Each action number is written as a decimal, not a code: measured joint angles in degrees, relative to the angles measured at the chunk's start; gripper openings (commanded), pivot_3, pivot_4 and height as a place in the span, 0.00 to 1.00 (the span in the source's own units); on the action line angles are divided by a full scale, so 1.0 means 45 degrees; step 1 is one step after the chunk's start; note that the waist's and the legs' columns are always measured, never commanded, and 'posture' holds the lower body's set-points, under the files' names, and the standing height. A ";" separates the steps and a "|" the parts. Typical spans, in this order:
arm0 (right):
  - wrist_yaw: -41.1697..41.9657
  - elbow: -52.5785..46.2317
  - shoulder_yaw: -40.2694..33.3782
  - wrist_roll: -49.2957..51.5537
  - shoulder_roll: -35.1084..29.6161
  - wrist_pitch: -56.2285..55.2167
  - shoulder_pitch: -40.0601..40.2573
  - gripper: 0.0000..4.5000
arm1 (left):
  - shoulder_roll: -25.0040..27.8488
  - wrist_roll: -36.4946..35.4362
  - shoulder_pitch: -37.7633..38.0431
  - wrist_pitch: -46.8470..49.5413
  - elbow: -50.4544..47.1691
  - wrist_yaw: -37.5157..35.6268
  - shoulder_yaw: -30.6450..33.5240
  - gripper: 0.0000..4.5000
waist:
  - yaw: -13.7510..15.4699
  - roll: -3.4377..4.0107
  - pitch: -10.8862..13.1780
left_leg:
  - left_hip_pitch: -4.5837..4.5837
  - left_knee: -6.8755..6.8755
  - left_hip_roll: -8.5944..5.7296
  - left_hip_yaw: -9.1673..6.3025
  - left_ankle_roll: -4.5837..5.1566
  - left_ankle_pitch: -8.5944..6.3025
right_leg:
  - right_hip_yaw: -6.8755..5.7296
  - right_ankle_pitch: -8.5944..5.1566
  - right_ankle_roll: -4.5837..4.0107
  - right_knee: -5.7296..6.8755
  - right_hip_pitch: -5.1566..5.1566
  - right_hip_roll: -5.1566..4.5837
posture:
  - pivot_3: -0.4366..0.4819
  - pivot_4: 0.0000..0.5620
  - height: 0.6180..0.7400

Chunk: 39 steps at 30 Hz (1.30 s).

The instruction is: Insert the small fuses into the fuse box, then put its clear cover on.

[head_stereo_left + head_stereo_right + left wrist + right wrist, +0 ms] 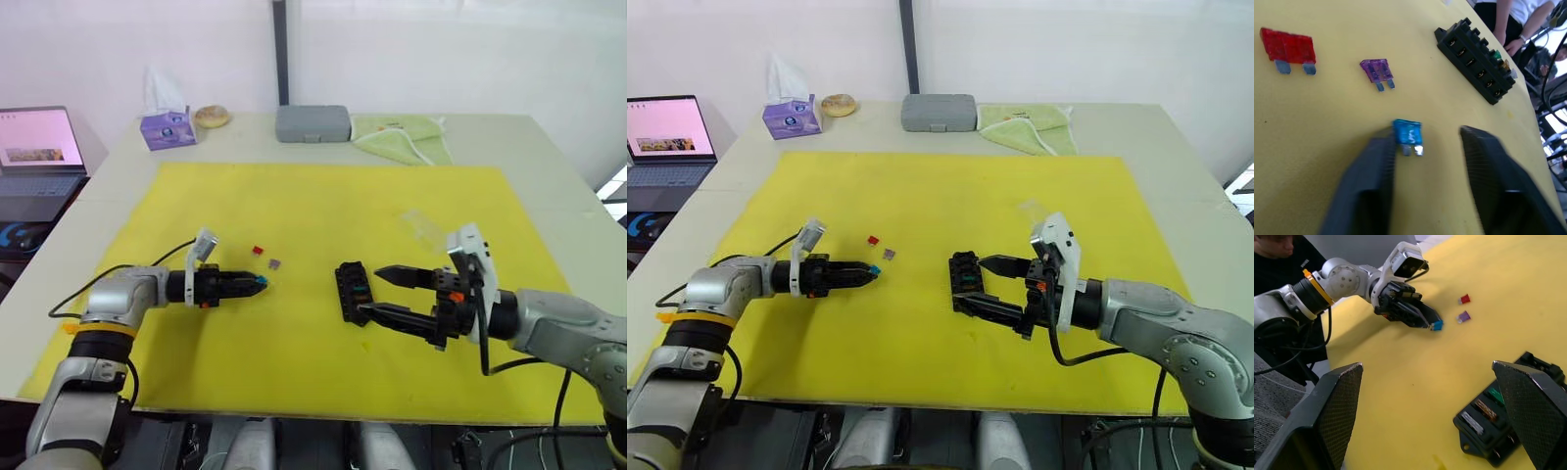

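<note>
The black fuse box (pixel 351 291) lies on the yellow mat (pixel 323 206) with green, brown and grey fuses (pixel 1488 403) seated in its slots. My right gripper (pixel 372 292) is open, held above the mat just right of the box. A blue fuse (pixel 1407 133) lies on the mat inside my open left gripper (pixel 1432 134), touching one finger. A red fuse (pixel 258 250) and a purplish fuse (pixel 274 263) lie loose just beyond it. The clear cover (pixel 423 227) rests faintly on the mat behind the right gripper.
A grey case (pixel 313 123), a green cloth (pixel 402 135), a purple tissue box (pixel 168 127) and a round object (pixel 212 117) line the table's far edge. A laptop (pixel 37 152) stands at the far left. A person's arm (pixel 1508 34) shows beyond the table.
</note>
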 measured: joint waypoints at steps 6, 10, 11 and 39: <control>0.0163 0.0000 0.0006 -0.0387 -0.0138 -0.0168 0.0274 1.00 | -0.0094 -0.0059 -0.0007 0.0260 0.0184 -0.0065 0.0117 0.01 | -0.0012 0.0001 -0.0001 | 0.0007 0.0001 0.0004 -0.0005 0.0000 0.0000 | 0.0000 0.0000 -0.0001 0.0006 0.0000 0.0006 | 0.48 0.27 1.00; 0.0088 0.0016 0.0006 -0.0460 -0.0135 -0.0198 0.0264 1.00 | -0.0138 -0.0397 -0.0003 0.0887 0.0180 -0.0018 0.0451 0.01 | -0.0029 0.0001 0.0000 | 0.0005 0.0001 0.0005 -0.0008 0.0000 0.0000 | -0.0002 0.0000 -0.0001 0.0006 0.0000 0.0008 | 0.48 0.27 1.00; 0.0023 0.0030 0.0006 -0.0467 -0.0117 -0.0201 0.0236 1.00 | -0.0148 -0.0520 0.0000 0.1063 0.0180 0.0022 0.0554 0.01 | -0.0042 0.0000 0.0000 | 0.0005 0.0001 0.0005 -0.0009 0.0000 0.0000 | -0.0002 0.0000 -0.0001 0.0007 0.0000 0.0008 | 0.48 0.27 1.00; -0.9631 0.3288 0.2059 0.5258 0.5311 -0.1646 -0.6072 0.37 | -0.5798 -1.0073 -0.0797 0.4575 -0.5707 0.9118 0.6315 0.00 | -0.0294 -0.0007 0.0004 | -0.0123 0.0069 0.0002 -0.0063 -0.0010 0.0009 | -0.0033 0.0007 0.0004 0.0055 -0.0093 0.0017 | 0.48 0.27 1.00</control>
